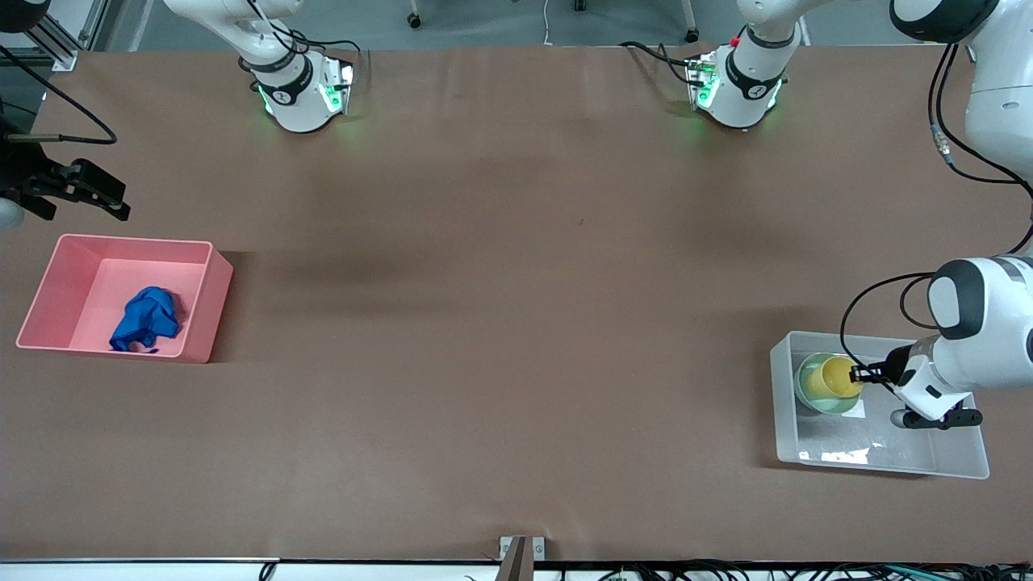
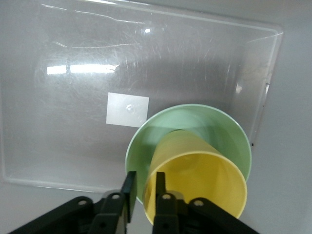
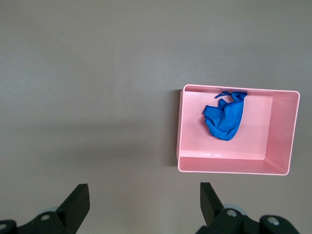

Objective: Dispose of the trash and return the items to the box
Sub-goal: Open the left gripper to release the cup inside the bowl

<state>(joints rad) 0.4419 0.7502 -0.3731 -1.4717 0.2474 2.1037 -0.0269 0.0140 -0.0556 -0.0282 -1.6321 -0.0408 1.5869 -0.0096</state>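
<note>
The left pincer [image 1: 862, 374] is down inside the clear box [image 1: 952, 466], at the left arm's end of the desk [image 1: 516, 282], letting go of the rim of the yellow cup [image 1: 839, 378] with one finger inside the wall and one outside. The cup sits nested in the mint-green bowl [image 1: 807, 394], and in the left wrist view the cup [image 2: 204, 180] leans, its long axis tilted and its open mouth turned up toward the pincer [image 2: 143, 191], while the bowl [image 2: 204, 124] rests beside the white label [image 2: 127, 109] on the box's floor. The blue wad [image 1: 147, 318] lies crumpled in the pink bin [image 1: 211, 311] at the right arm's end. The right pincer [image 1: 89, 190] hangs spread wide and empty over the desk beside that bin, waiting.
</note>
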